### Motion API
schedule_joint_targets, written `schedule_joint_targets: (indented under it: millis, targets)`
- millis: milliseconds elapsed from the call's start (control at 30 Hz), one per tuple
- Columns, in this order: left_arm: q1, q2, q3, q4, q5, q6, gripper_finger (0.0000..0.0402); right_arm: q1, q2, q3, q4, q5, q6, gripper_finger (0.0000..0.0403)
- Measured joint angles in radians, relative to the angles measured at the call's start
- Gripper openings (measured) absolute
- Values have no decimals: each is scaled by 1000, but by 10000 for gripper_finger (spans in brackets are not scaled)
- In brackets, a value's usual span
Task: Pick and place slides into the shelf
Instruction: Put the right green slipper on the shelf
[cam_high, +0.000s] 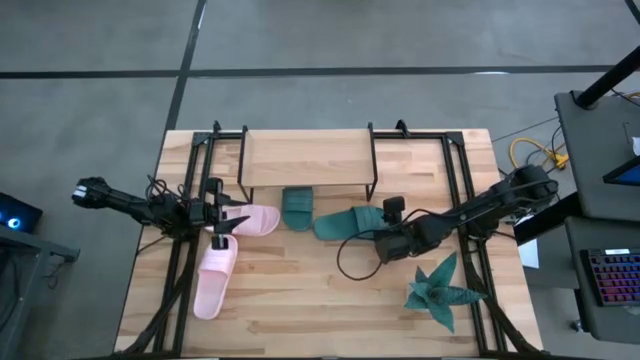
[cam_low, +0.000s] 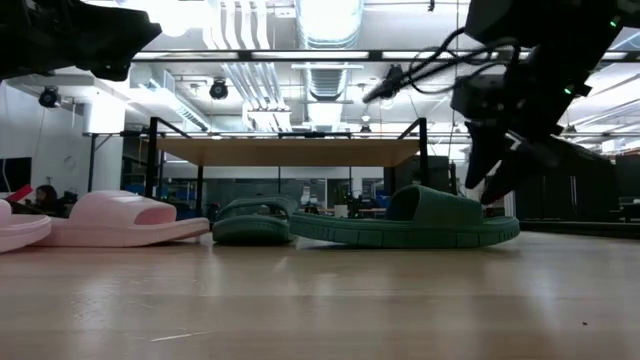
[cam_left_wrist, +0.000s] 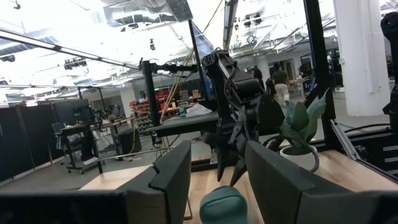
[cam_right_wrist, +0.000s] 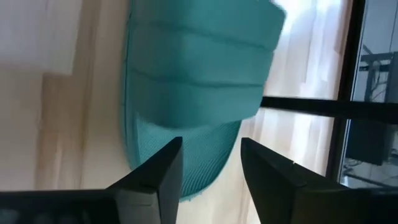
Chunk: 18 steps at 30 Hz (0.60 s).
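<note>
Wooden table (cam_high: 330, 300) with the shelf (cam_high: 305, 160) at its far edge; one green slide (cam_high: 297, 208) has its toe tucked under the shelf, both pink slides (cam_high: 225, 250) lie near the left gripper (cam_high: 222, 228), which hangs part open with nothing in it. Your right gripper (cam_high: 385, 243) sits at the toe of the other green slide (cam_high: 350, 222), fingers (cam_right_wrist: 155, 177) apart, gripping nothing. Looks like that slide is the step in hand: next you close on the toe and slide it under the shelf.

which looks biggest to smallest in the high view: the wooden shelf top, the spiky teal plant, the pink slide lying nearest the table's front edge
1. Light wooden shelf top, clearly the largest.
2. Spiky teal star-shaped plant and pale pink rubber slide look close in size; the slide is longer, the plant spreads wider, so I won't rank them.
</note>
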Motion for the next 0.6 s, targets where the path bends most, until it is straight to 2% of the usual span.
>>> schedule_joint_targets:
  millis: [267, 600]
  targets:
    - [0, 0, 0, 1, 0, 0, 140, 0, 53, -8, 13, 24, -6, 172]
    - [0, 0, 0, 0, 0, 0, 140, 0, 112, -8, 101, 52, -51, 173]
